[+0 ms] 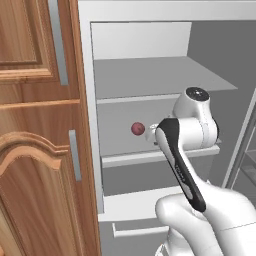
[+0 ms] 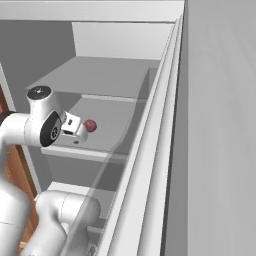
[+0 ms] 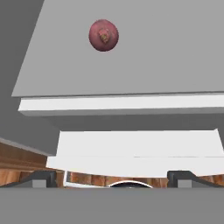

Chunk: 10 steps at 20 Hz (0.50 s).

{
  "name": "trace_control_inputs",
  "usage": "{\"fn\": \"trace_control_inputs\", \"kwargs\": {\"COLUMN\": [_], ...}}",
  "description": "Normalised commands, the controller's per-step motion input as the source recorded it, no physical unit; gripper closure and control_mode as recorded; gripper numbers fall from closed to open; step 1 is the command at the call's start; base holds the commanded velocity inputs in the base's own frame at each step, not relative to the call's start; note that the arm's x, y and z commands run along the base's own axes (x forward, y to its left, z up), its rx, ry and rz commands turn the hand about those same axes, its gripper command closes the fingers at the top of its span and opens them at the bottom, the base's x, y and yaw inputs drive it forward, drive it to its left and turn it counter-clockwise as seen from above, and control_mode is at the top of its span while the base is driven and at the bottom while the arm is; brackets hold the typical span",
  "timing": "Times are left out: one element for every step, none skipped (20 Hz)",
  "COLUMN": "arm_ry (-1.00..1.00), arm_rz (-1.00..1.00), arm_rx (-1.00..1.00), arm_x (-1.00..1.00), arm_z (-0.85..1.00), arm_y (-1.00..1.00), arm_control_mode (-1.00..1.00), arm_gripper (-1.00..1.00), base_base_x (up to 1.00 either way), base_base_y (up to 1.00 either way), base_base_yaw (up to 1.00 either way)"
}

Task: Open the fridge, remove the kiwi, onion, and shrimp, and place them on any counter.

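Note:
The fridge (image 1: pixel 85 75) stands open, showing white shelves. The onion (image 1: pixel 138 129), a reddish-purple ball, lies alone on the middle shelf (image 1: pixel 160 156), towards its front left. My gripper (image 2: pixel 83 131) is over that shelf just short of the onion (image 2: pixel 90 125), not touching it. In the hand view the onion (image 3: pixel 103 35) sits far ahead, and the two fingertips (image 3: pixel 43 177) stand wide apart, so the gripper (image 3: pixel 113 178) is open with nothing between them. The kiwi, the shrimp and the counter are out of view.
A brown wooden cabinet (image 1: pixel 35 150) with grey bar handles flanks the fridge on the left. The open fridge door (image 2: pixel 215 125) rises close on the right. A bare upper shelf (image 1: pixel 150 75) is above, and a bottom drawer (image 1: pixel 137 231) below my arm.

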Motion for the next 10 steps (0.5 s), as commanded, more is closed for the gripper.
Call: {"fn": "trace_control_inputs", "kwargs": {"arm_ry": [0.00, 0.00, 0.00, 0.00, 0.00, 0.00, 0.00, -0.02, -0.02, -0.02], "arm_rz": [0.00, 0.00, 0.00, 0.00, 0.00, 0.00, 0.00, 0.00, 0.00, 0.00], "arm_rx": [0.00, 0.00, 0.00, 0.00, 0.00, 0.00, 0.00, 0.00, 0.00, 0.00], "arm_x": [0.36, 0.36, 0.37, 0.39, 0.39, 0.36, 0.36, 0.31, 0.31, 0.31], "arm_z": [-0.19, -0.21, -0.23, -0.25, -0.27, -0.26, -0.26, -0.24, -0.22, -0.21], "arm_y": [0.12, 0.16, 0.16, 0.15, 0.14, 0.14, 0.13, 0.11, 0.11, 0.11], "arm_control_mode": [-1.00, -1.00, -1.00, -1.00, -1.00, -1.00, -1.00, -1.00, -1.00, -1.00], "arm_gripper": [-1.00, -1.00, -1.00, -1.00, -1.00, -1.00, -1.00, -1.00, -1.00, -1.00], "base_base_x": [0.00, 0.00, 0.00, 0.00, 0.00, 0.00, 0.00, 0.00, 0.00, 0.00], "base_base_y": [0.00, 0.00, 0.00, 0.00, 0.00, 0.00, 0.00, 0.00, 0.00, 0.00], "base_base_yaw": [0.00, 0.00, 0.00, 0.00, 0.00, 0.00, 0.00, 0.00, 0.00, 0.00]}}
